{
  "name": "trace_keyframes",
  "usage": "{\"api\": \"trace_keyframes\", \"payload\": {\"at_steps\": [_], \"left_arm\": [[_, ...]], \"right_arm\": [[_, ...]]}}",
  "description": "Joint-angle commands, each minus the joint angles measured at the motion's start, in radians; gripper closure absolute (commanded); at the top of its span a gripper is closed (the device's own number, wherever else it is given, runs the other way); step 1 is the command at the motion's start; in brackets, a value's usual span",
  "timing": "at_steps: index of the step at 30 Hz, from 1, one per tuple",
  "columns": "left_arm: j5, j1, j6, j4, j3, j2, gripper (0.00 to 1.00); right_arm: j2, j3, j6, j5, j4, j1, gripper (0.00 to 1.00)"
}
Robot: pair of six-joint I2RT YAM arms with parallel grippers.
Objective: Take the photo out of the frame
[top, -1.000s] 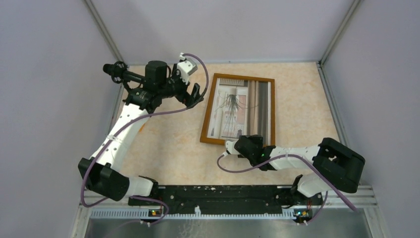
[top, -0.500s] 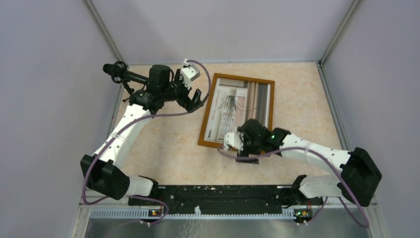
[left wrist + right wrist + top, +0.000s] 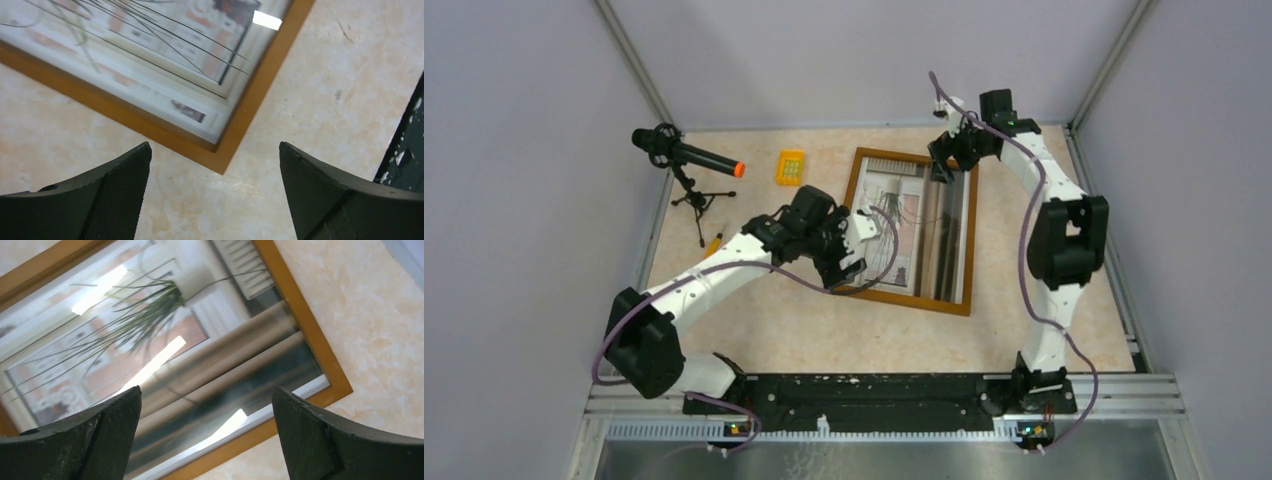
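Arms now sit at opposite corners of the frame (image 3: 911, 302), left hand (image 3: 215, 152) and right hand (image 3: 207, 395) gaping, empty; photo (image 3: 904, 215) still in.

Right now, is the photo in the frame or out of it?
In: the photo sits face up inside the frame, brown rim bordering the print in every view.

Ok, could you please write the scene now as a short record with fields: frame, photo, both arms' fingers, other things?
frame: lies flat on the table, picture side up
photo: inside the frame, not yet taken out
left fingers: open, empty, over the frame's near left corner
right fingers: open, empty, over the far end of the frame
other things: telescope on a small tripod and yellow block, both left of the frame
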Motion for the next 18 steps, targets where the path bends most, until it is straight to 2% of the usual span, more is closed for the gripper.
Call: {"api": "trace_keyframes", "payload": {"at_steps": [1,5,7,10,14,18], "left_arm": [[-0.058,-0.059,0.080,-0.014,-0.063,0.027,0.01],[0.018,-0.125,0.111,-0.063,-0.093,0.088,0.01],[0.011,-0.178,0.120,-0.053,-0.128,0.110,0.02],[0.001,-0.221,0.118,-0.008,-0.169,0.144,0.06],[0.000,-0.226,0.083,-0.012,-0.136,0.233,0.11],[-0.053,-0.225,0.076,0.038,-0.141,0.260,0.13]], "right_arm": [[0.223,0.281,0.112,-0.036,-0.056,-0.031,0.01],[0.432,0.563,0.153,0.005,-0.094,-0.043,0.01],[0.501,0.661,0.174,0.005,-0.092,-0.047,0.01],[0.543,0.664,0.197,0.013,-0.036,-0.049,0.01],[0.570,0.611,0.236,0.003,0.056,-0.053,0.01],[0.647,0.648,0.254,-0.013,0.038,-0.058,0.01]]}}
